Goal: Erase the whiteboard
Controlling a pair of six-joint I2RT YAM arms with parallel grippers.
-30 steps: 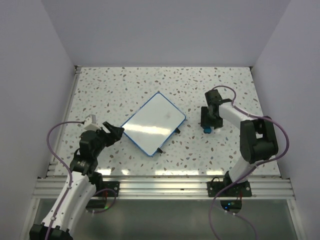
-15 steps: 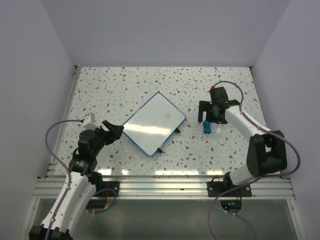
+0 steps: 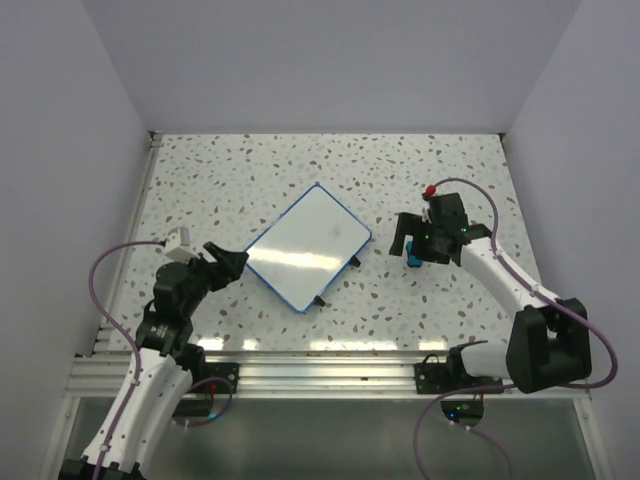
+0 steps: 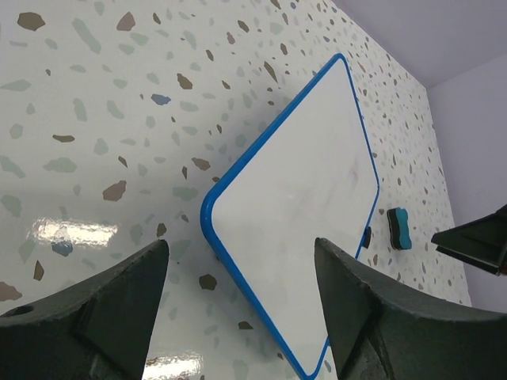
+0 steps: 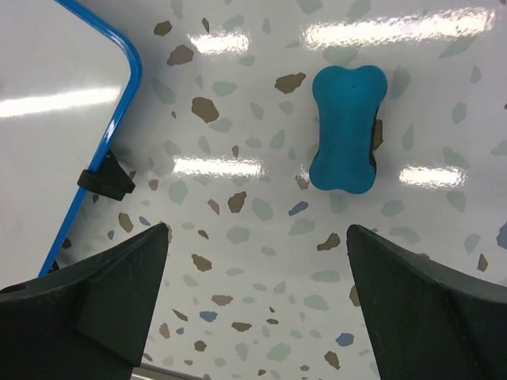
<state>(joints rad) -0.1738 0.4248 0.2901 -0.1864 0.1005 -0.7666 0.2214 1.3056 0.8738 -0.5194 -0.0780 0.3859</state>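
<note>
The whiteboard (image 3: pixel 307 247), white with a thin blue rim and small black tabs, lies tilted on the speckled table. It also shows in the left wrist view (image 4: pixel 297 206) with faint grey marks, and its corner in the right wrist view (image 5: pixel 55 134). A small blue eraser block (image 3: pixel 412 259) lies to its right, seen clearly in the right wrist view (image 5: pixel 346 128) and far off in the left wrist view (image 4: pixel 398 229). My right gripper (image 3: pixel 408 240) is open and empty just above the eraser (image 5: pixel 257 237). My left gripper (image 3: pixel 232 263) is open and empty at the board's left corner (image 4: pixel 242 253).
The speckled table (image 3: pixel 250 170) is walled by white panels at the back and sides. An aluminium rail (image 3: pixel 330 372) runs along the near edge by the arm bases. A black tab (image 5: pixel 105 178) sticks out from the board's rim.
My right arm has swung out to the right and risen, with the gripper turning over the eraser. The left arm and the whiteboard have stayed put.
</note>
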